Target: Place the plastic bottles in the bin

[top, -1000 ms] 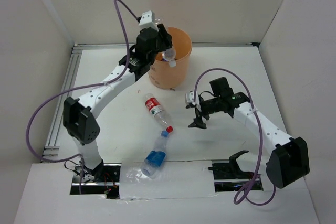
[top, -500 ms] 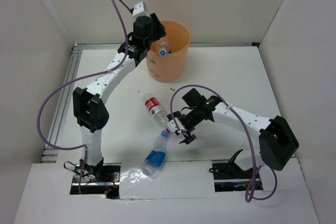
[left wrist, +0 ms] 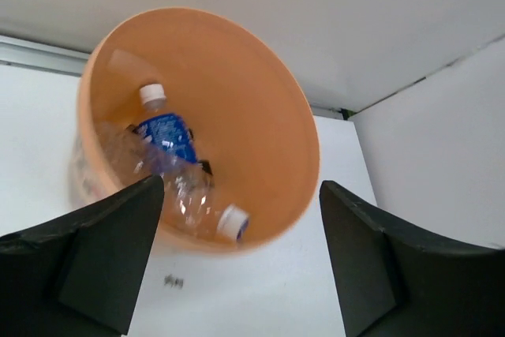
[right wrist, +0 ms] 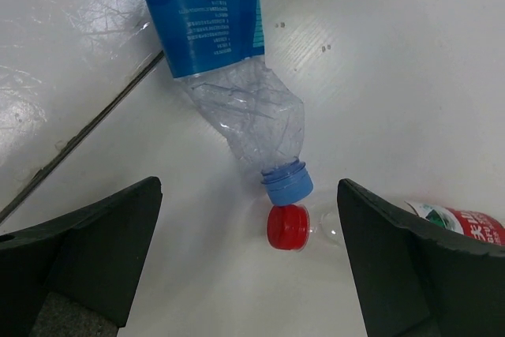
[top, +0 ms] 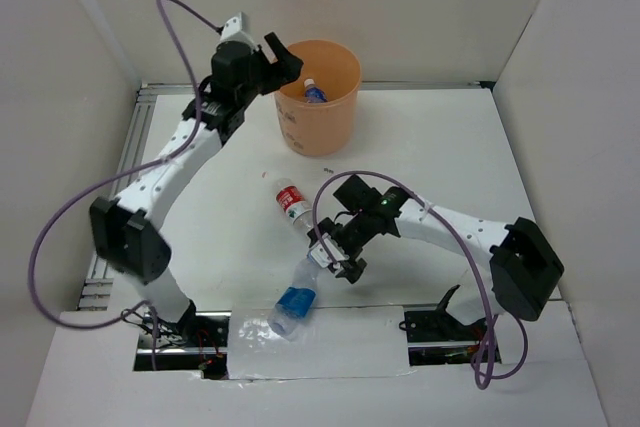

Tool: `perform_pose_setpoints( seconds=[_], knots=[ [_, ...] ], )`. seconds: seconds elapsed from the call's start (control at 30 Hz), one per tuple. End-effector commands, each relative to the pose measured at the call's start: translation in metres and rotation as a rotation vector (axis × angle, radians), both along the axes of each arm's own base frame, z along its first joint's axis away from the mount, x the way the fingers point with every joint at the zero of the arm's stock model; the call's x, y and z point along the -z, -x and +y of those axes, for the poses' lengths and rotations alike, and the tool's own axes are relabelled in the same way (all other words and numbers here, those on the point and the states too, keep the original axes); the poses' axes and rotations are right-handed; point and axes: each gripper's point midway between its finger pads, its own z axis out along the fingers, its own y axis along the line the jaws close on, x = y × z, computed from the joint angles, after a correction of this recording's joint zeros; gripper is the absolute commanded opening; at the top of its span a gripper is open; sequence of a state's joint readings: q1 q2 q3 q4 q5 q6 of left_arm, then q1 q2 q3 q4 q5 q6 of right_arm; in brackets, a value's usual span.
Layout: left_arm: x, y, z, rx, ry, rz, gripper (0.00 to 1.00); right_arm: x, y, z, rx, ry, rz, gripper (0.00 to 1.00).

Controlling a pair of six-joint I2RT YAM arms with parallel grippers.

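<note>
The orange bin (top: 312,132) stands at the far side of the desk (top: 220,197). Inside it lie a blue-label bottle with a white cap (left wrist: 167,130) and a clear crumpled bottle (left wrist: 193,191), also white-capped. The left pincer (top: 284,59) hovers just beside the bin's left rim, jaws wide apart and holding nothing. Well apart from the bin, on its near side, a red-label bottle (top: 291,202) and a larger blue-label bottle (top: 296,297) lie on the desk, the red cap (right wrist: 287,226) just beside the blue cap (right wrist: 287,181). The right pincer (top: 336,259) hangs over those two caps, jaws spread open and empty
</note>
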State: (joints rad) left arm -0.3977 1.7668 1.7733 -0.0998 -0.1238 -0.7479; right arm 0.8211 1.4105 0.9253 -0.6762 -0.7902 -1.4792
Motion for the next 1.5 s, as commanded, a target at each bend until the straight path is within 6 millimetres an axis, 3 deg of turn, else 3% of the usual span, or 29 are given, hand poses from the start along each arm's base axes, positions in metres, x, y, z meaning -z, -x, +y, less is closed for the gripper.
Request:
perform_pose_setpoints(
  seconds=[0.0,0.1,0.13,0.17,0.2,0.23,0.27,0.33,0.4,0.53,0.57,0.6,0.7,0.73,0.83,0.87,0.9,0.93,0.97,1.0,1.07,1.1,1.2,1.23,1.3,1.4,1.43,1.47],
  knots=[
    [-0.075,0.064,0.025,-0.004,-0.073,-0.210,0.93,0.000,0.000,0.009,-0.063,-0.031,-0.066,0.99],
    [-0.039,0.110,0.058,-0.055,-0.167,-0.136,0.94,0.009,0.008,0.020,-0.109,-0.019,-0.068,0.99],
    [-0.019,0.123,0.066,-0.062,-0.195,-0.084,0.94,0.015,0.006,0.027,-0.119,-0.021,-0.081,0.99],
    [0.021,0.134,0.073,-0.072,-0.208,-0.002,0.94,0.018,0.010,0.034,-0.142,-0.022,-0.097,0.99],
    [0.032,0.145,0.078,-0.073,-0.205,0.022,0.94,0.024,0.007,0.038,-0.144,-0.009,-0.129,0.99],
    [0.030,0.162,0.085,-0.077,-0.187,0.015,0.94,0.031,0.006,0.043,-0.151,-0.009,-0.152,0.99],
    [0.063,0.173,0.093,-0.103,-0.193,0.103,0.94,0.046,0.010,0.047,-0.168,0.022,-0.151,0.99],
    [0.070,0.194,0.102,-0.112,-0.160,0.120,0.94,0.068,0.002,0.050,-0.160,0.074,-0.170,0.99],
    [0.092,0.208,0.104,-0.112,-0.138,0.161,0.94,0.073,-0.002,0.057,-0.152,0.089,-0.173,0.97],
    [0.105,0.223,0.105,-0.098,-0.131,0.178,0.94,0.074,-0.007,0.058,-0.147,0.136,-0.166,0.70],
    [0.110,0.225,0.104,-0.086,-0.133,0.189,0.94,0.076,-0.004,0.056,-0.153,0.152,-0.144,0.51],
    [0.110,0.225,0.102,-0.075,-0.131,0.190,0.94,0.072,-0.004,0.054,-0.160,0.149,-0.127,0.42],
    [0.124,0.224,0.095,-0.052,-0.132,0.235,0.96,0.029,0.006,0.053,-0.177,0.075,-0.075,0.32],
    [0.129,0.223,0.092,-0.042,-0.126,0.253,0.96,0.002,0.009,0.053,-0.181,0.022,-0.097,0.30],
    [0.146,0.219,0.094,-0.072,-0.101,0.307,1.00,-0.044,0.006,0.055,-0.139,-0.063,-0.135,0.27],
    [0.148,0.218,0.088,-0.052,-0.078,0.311,1.00,-0.070,0.006,0.055,-0.117,-0.113,-0.161,0.27],
    [0.150,0.215,0.092,-0.073,-0.066,0.324,1.00,-0.077,-0.002,0.050,-0.078,-0.114,-0.180,0.27],
    [0.150,0.212,0.091,-0.077,-0.046,0.327,1.00,-0.088,-0.015,0.047,-0.041,-0.123,-0.235,0.27],
    [0.155,0.204,0.097,-0.116,0.001,0.354,1.00,-0.109,-0.048,0.034,0.072,-0.145,-0.320,0.27],
    [0.155,0.202,0.101,-0.132,0.004,0.355,1.00,-0.109,-0.055,0.033,0.093,-0.138,-0.350,0.27],
    [0.156,0.198,0.101,-0.126,0.051,0.373,1.00,-0.125,-0.093,0.019,0.189,-0.142,-0.448,0.27],
    [0.155,0.194,0.100,-0.125,0.071,0.373,1.00,-0.135,-0.128,-0.001,0.296,-0.141,-0.496,0.27],
    [0.156,0.191,0.101,-0.118,0.120,0.374,1.00,-0.181,-0.202,-0.028,0.482,-0.177,-0.616,0.27],
    [0.158,0.191,0.098,-0.106,0.135,0.373,1.00,-0.191,-0.231,-0.053,0.575,-0.165,-0.645,0.27],
    [0.161,0.194,0.098,-0.096,0.177,0.368,1.00,-0.221,-0.276,-0.076,0.695,-0.209,-0.698,0.27],
    [0.159,0.194,0.087,-0.036,0.217,0.346,1.00,-0.256,-0.322,-0.087,0.824,-0.286,-0.734,0.28],
    [0.170,0.193,0.082,-0.026,0.223,0.380,1.00,-0.262,-0.332,-0.090,0.851,-0.292,-0.735,0.28],
    [0.175,0.197,0.072,0.003,0.217,0.401,1.00,-0.252,-0.349,-0.087,0.884,-0.280,-0.712,0.30]
  ],
)
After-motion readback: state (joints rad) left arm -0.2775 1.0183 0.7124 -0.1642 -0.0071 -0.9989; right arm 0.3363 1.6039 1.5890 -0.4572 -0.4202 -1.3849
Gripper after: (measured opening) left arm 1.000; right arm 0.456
